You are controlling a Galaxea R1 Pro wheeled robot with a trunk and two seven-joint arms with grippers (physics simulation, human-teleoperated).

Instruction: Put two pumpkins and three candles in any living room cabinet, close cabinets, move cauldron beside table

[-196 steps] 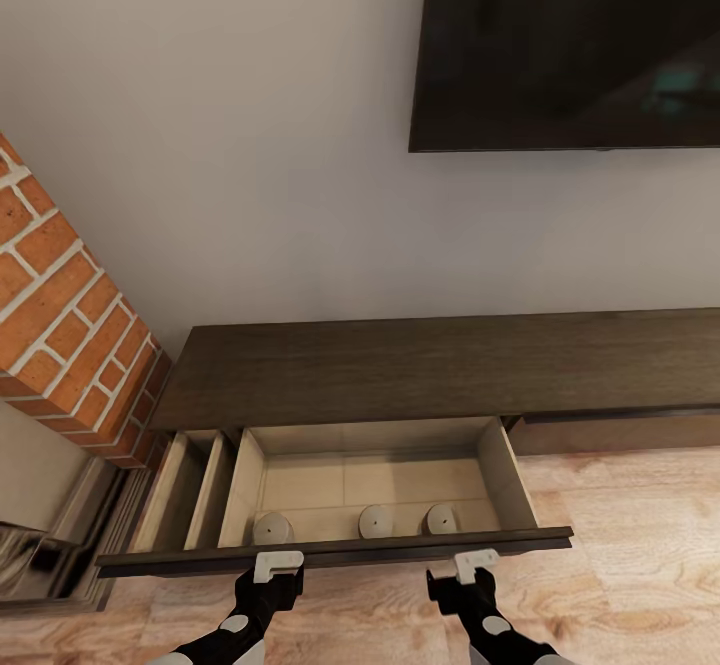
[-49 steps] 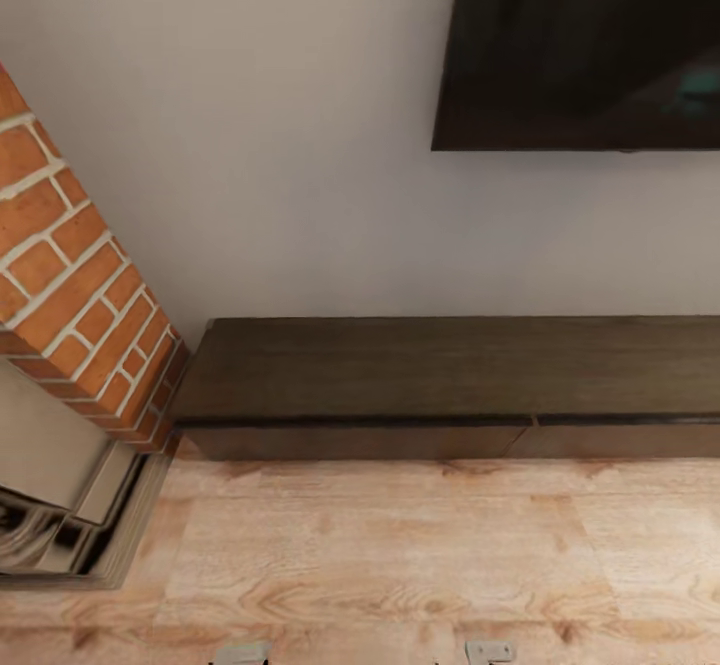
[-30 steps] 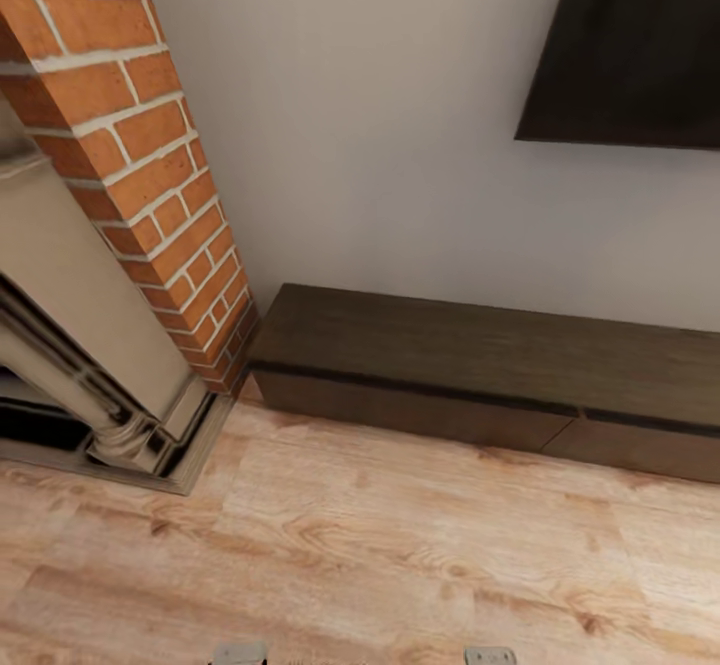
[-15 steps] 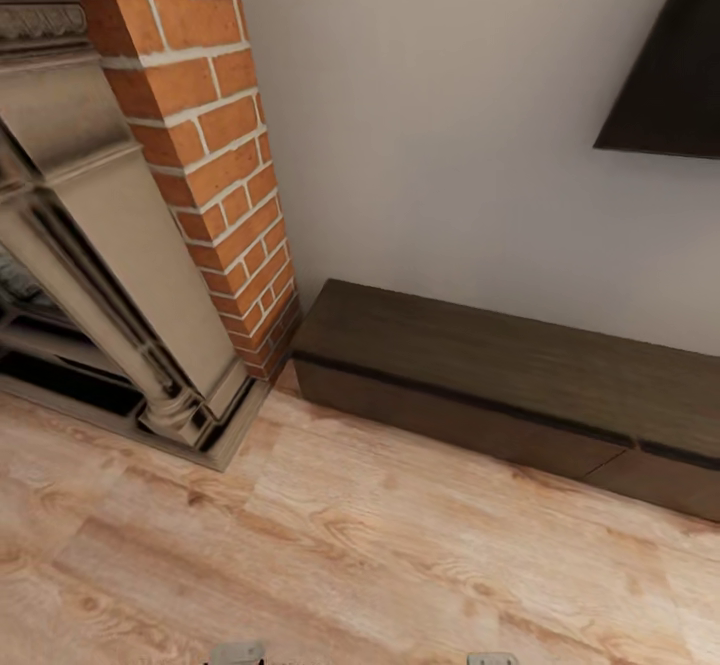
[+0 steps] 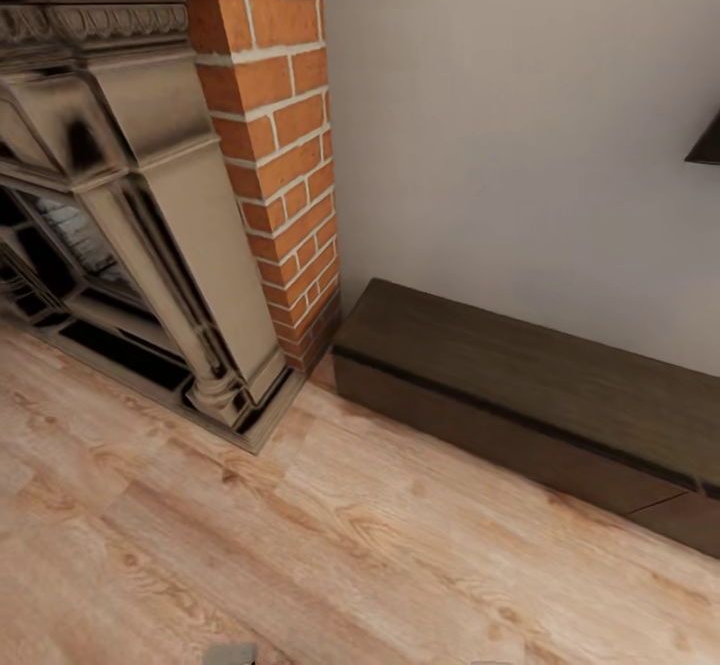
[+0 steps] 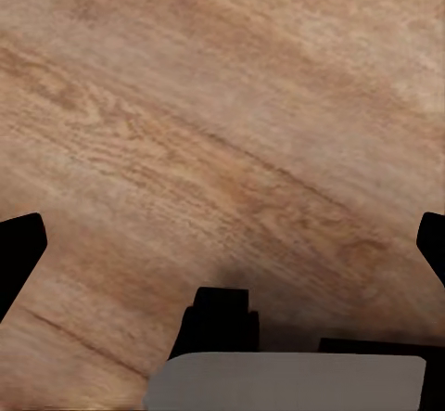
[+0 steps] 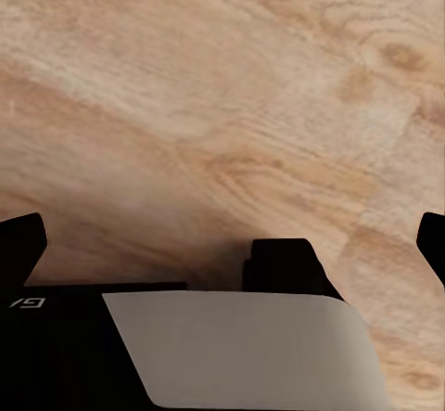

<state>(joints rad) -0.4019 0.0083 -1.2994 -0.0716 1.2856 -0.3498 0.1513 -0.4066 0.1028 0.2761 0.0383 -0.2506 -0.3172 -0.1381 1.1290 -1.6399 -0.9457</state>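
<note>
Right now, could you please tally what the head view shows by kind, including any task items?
Cabinet, shut: 1
Fireplace surround: 1
Brick column: 1
Pumpkins: 0
Candles: 0
Cauldron: 0
Total: 3

The one readable marking is a small pale "G1"-like mark (image 7: 29, 302), seen inverted, printed on the black housing of the right arm's pincer body (image 7: 56, 355) in the right wrist view, just beside its light grey plate (image 7: 246, 346). The exact characters are hard to tell. Nothing legible stands on the pale wooden plank floor (image 7: 232, 105) beyond the pincer.
</note>
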